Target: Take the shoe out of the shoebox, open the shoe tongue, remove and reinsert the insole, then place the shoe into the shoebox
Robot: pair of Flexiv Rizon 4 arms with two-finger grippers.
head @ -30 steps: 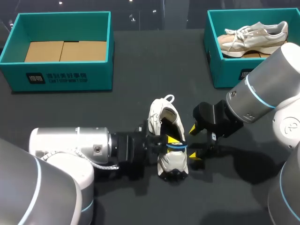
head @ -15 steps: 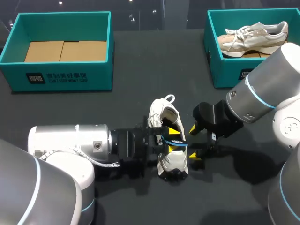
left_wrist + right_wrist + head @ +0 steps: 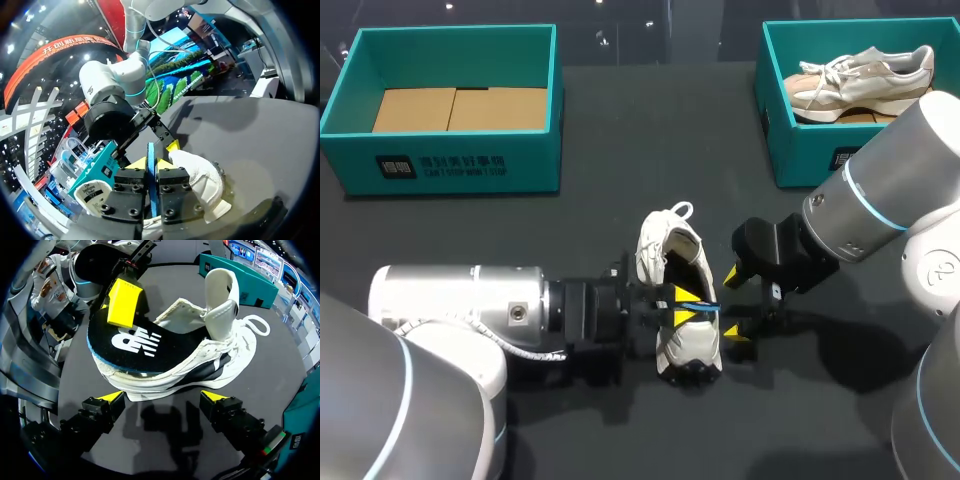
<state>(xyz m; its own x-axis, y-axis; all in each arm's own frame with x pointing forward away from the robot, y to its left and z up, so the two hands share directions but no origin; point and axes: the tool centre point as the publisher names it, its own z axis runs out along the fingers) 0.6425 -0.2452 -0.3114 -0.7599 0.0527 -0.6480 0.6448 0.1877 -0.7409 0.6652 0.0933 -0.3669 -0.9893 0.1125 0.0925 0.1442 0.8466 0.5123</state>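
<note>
Left gripper [image 3: 685,306] is pinching the black insole [image 3: 135,342] of the white sneaker [image 3: 692,345].
The sneaker is lying on the dark table [image 3: 620,190], near the middle and well apart from both teal boxes, with its toe pointing away from the robot. Its tongue [image 3: 220,290] is standing up. The insole is sitting partly inside, and its heel end is sticking up over the back of the sneaker, showing a blue edge. One yellow fingertip [image 3: 122,302] is pressing on top of it while the other finger is squeezing from the other side. The right gripper [image 3: 736,305] is hanging just beside the sneaker with its fingers spread wide. The left shoebox [image 3: 530,150] is holding brown cardboard [image 3: 455,108]. The right shoebox [image 3: 800,150] is holding a pale shoe [image 3: 865,80].
</note>
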